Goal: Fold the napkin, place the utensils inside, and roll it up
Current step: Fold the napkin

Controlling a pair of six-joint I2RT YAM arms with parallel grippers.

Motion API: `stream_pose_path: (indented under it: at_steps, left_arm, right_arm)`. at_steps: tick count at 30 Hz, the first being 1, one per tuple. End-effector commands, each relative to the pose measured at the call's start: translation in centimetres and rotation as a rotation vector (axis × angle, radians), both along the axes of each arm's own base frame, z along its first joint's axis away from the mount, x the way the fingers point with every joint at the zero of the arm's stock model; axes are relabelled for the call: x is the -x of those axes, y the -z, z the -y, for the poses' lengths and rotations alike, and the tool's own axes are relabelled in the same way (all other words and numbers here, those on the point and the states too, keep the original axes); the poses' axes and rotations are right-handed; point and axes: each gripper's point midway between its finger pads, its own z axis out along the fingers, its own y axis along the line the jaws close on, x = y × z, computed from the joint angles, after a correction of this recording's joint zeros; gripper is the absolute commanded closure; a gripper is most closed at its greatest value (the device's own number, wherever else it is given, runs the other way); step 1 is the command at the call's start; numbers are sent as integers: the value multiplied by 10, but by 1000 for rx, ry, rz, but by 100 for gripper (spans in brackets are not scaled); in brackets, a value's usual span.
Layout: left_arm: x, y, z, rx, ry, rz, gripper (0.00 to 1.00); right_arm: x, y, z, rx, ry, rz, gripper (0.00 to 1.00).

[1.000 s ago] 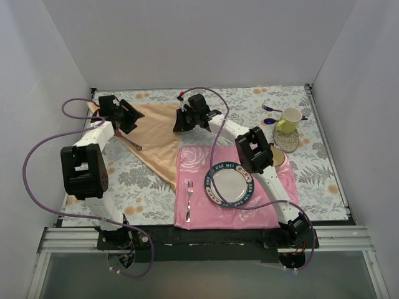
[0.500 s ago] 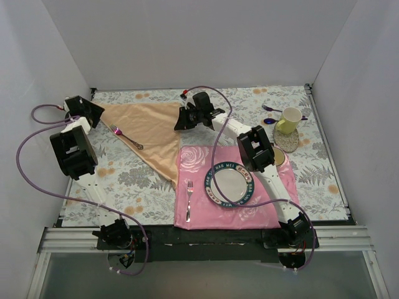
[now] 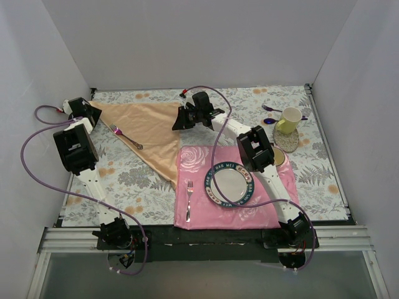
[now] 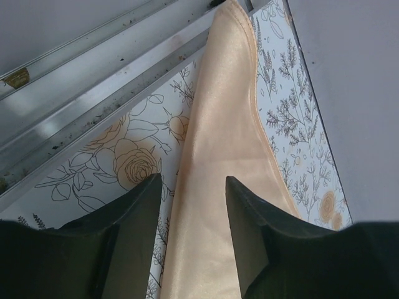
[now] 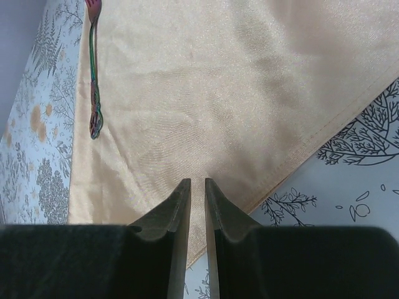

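The peach-gold napkin [image 3: 153,134] lies flat as a triangle at the back left of the table. A pink iridescent fork [image 3: 126,137] lies on its left part, also in the right wrist view [image 5: 93,81]. My left gripper [image 3: 84,111] is at the napkin's far-left corner. In the left wrist view it [image 4: 193,184] is open, with the napkin [image 4: 218,162] running between and under the fingers. My right gripper [image 3: 184,119] is over the napkin's right corner. In the right wrist view it [image 5: 197,182] is shut to a thin slit above the cloth [image 5: 206,93], holding nothing.
A pink rose placemat [image 3: 265,208] at the front right carries a blue-rimmed plate [image 3: 215,171] and a silver fork [image 3: 189,198]. A yellow mug [image 3: 288,119], purple spoons [image 3: 271,109] and a coaster [image 3: 287,142] are at the back right. The metal rail [image 4: 93,93] borders the table beside my left gripper.
My left arm swung from over the fork out to the napkin's far-left corner, uncovering the fork. My right gripper has barely moved.
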Motion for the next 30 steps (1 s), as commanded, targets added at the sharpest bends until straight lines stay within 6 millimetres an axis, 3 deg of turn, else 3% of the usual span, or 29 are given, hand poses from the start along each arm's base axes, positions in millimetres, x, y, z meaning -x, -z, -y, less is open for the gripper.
stream_pose_path:
  at_steps: [1, 7, 12, 17, 19, 24, 25, 30]
  left_arm:
    - [3, -5, -22, -2, -88, 32, 55]
    - [-4, 10, -23, 15, -76, 47, 57]
    - [-7, 9, -25, 5, -67, 74, 71]
    - [-17, -9, -24, -29, -16, 115, 95]
    - [-18, -21, -22, -50, 0, 136, 100]
    - [-9, -43, -9, -134, 61, 149, 100]
    - [-9, -59, -7, -163, 70, 172, 100]
    - [3, -70, 11, -236, 120, 155, 100]
  right_arm:
    - [-5, -41, -6, -72, -11, 65, 78]
    - [-2, -40, -5, -69, -21, 53, 79]
    - [0, -44, -4, -68, -20, 66, 79]
    - [1, -43, -3, -65, -20, 50, 80]
    - [2, -43, -3, -65, -22, 47, 80]
    - [3, -43, -4, -78, -25, 29, 81]
    - [4, -44, -5, -81, -26, 27, 81]
    - [11, -49, -5, -95, -40, 2, 82]
